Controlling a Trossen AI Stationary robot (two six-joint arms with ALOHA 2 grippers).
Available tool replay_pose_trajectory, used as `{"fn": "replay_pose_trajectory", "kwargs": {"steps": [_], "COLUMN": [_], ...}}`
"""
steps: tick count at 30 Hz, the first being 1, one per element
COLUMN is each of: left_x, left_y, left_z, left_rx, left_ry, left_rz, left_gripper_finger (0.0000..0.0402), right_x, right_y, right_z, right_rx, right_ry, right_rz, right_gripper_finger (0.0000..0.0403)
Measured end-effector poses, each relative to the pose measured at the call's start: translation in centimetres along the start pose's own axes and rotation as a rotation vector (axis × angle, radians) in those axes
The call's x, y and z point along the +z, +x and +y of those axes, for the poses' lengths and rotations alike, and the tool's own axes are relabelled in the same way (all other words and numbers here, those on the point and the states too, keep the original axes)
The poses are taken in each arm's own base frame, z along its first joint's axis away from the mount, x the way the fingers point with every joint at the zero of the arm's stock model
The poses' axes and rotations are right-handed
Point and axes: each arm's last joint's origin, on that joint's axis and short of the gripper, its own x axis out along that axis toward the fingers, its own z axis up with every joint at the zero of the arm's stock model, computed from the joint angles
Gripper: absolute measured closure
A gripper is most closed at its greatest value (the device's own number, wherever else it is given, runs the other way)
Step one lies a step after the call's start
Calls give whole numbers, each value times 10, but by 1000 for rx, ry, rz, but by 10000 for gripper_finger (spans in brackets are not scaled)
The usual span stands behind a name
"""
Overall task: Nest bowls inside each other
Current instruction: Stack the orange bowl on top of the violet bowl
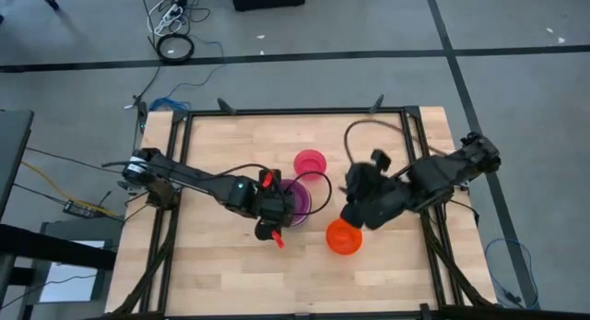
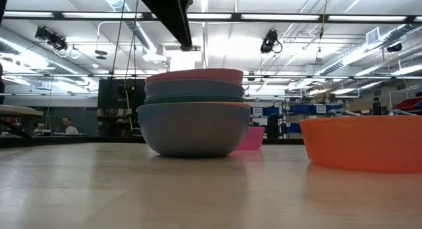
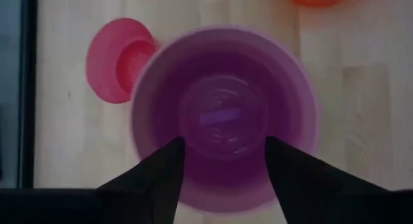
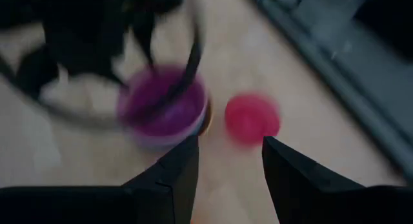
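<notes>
A stack of nested bowls (image 1: 297, 198) stands on its base at mid-table, a purple bowl (image 3: 222, 114) innermost. In the low view the stack (image 2: 193, 120) shows a grey-blue outer bowl and several rims above it. My left gripper (image 3: 224, 143) hovers open over the near side of the purple bowl, fingers apart above its rim. A magenta bowl (image 1: 311, 160) sits behind the stack. A red-orange bowl (image 1: 344, 237) sits to its right, nearer the front. My right gripper (image 4: 229, 141) is open above the table, just past the red-orange bowl, holding nothing.
A dark metal frame (image 1: 295, 111) runs along the table's far edge and sides. Bare wood lies along the near edge and at the left of the table. A black cable (image 1: 318, 177) loops over the stack. The left arm (image 2: 168, 11) hangs above the stack in the low view.
</notes>
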Motion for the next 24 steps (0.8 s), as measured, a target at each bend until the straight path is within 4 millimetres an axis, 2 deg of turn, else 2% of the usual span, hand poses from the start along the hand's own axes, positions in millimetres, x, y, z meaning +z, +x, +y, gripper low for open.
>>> {"fn": "replay_pose_trajectory", "kwargs": {"steps": [6, 12, 17, 24], "left_x": [-4, -17, -37, -77], "left_y": [-32, -79, -121, -180], "left_z": [15, 40, 64, 95], "left_rx": [-2, 57, 83, 55], "left_ry": [-41, -117, -194, -308], "left_rz": [-85, -220, -338, -519], "left_gripper_finger": [178, 178, 178, 178], "right_x": [-55, -109, -136, -156], "right_y": [36, 64, 80, 99], "right_z": [27, 59, 73, 82], "right_rx": [36, 156, 249, 274], "right_ry": [66, 184, 281, 334], "right_rz": [237, 319, 293, 311], "right_gripper_finger": [244, 244, 244, 244]}}
